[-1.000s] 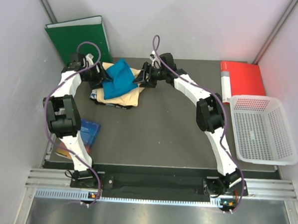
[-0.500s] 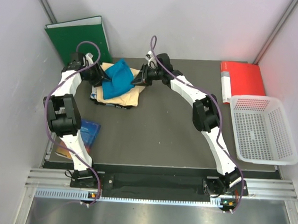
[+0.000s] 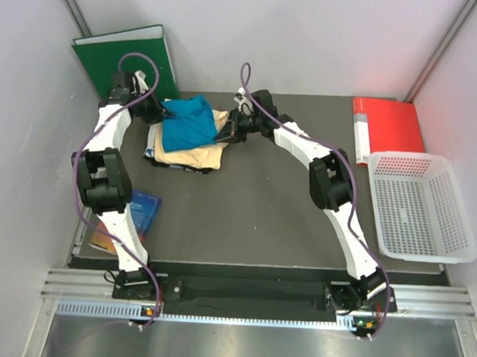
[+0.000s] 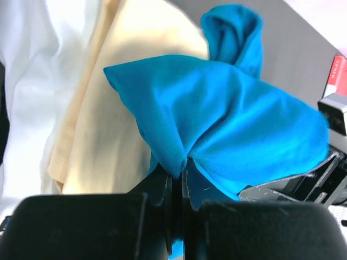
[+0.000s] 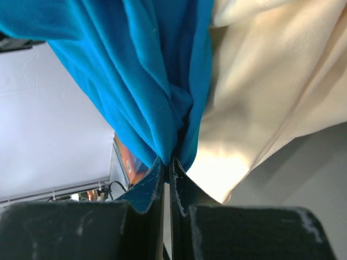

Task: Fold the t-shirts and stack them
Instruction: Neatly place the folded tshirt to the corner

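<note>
A: Both jaws stood wide a second earlier. Status?

B: Left gripper (image 4: 176, 172) had closed right down on a pinch of the teal t-shirt (image 4: 227, 124), lower centre of its wrist view. Right gripper (image 5: 167, 162) was also clamped tight, on a bunched fold of the same shirt, bottom centre.

A: Where was the shirt?

B: Upper left of the top view. It was crumpled on the pale yellow t-shirt (image 3: 188, 153), far-left on the table (image 3: 252, 219), just in front of the green binder (image 3: 121, 56).

A: Meaning?

B: Two-point grasp looked done. Letting go with the left gripper probably came next. The clothes underneath were already folded.
</note>
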